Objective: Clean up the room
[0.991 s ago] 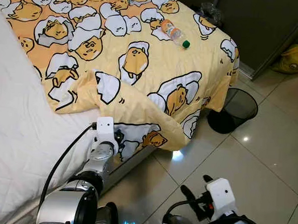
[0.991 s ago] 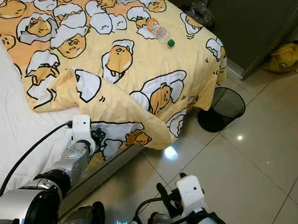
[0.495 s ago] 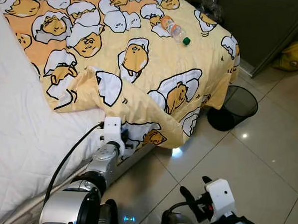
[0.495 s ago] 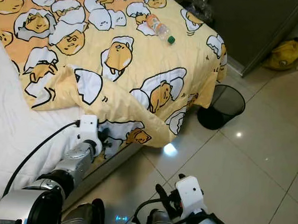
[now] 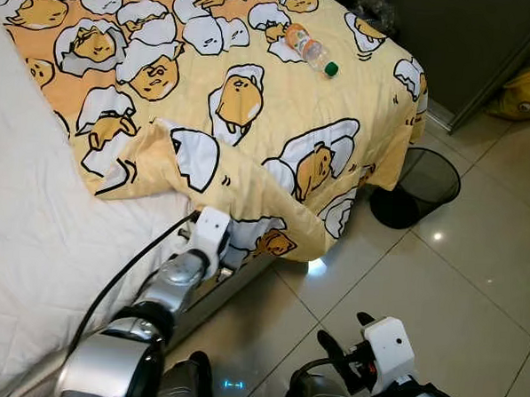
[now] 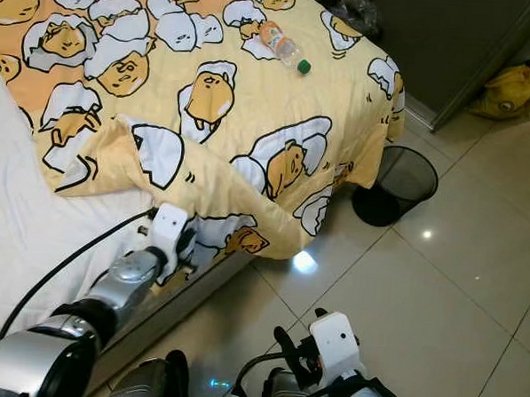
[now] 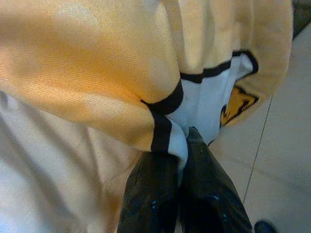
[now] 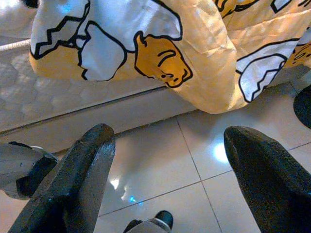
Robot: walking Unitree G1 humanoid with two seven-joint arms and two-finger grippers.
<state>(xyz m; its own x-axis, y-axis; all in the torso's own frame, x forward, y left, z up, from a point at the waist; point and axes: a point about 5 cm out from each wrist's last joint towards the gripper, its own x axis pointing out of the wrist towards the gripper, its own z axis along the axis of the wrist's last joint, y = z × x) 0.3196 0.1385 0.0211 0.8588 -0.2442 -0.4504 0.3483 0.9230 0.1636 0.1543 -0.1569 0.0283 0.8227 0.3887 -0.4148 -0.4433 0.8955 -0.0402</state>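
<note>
Left end effector has slid rightward along the bed edge since a second ago, blanket hem pinched in it.

Nearest, the right end effector (image 8: 165, 179) hangs low over the floor tiles (image 5: 474, 289) with its fingers spread wide and nothing between them. The left end effector (image 7: 179, 160) is closed tight on the folded hem of the yellow blanket (image 5: 279, 101) at the edge of the bed (image 5: 32, 240). In my judgement that thin pinch could slip if the arm pulls fast, and a hard tug could roll the plastic bottle (image 5: 310, 51) off the far corner. The left wrist view shows the cloth caught between the fingertips, which the eye views hide behind the wrist; those alone show the bottle and the whole black bin (image 5: 418, 187) beyond.
</note>
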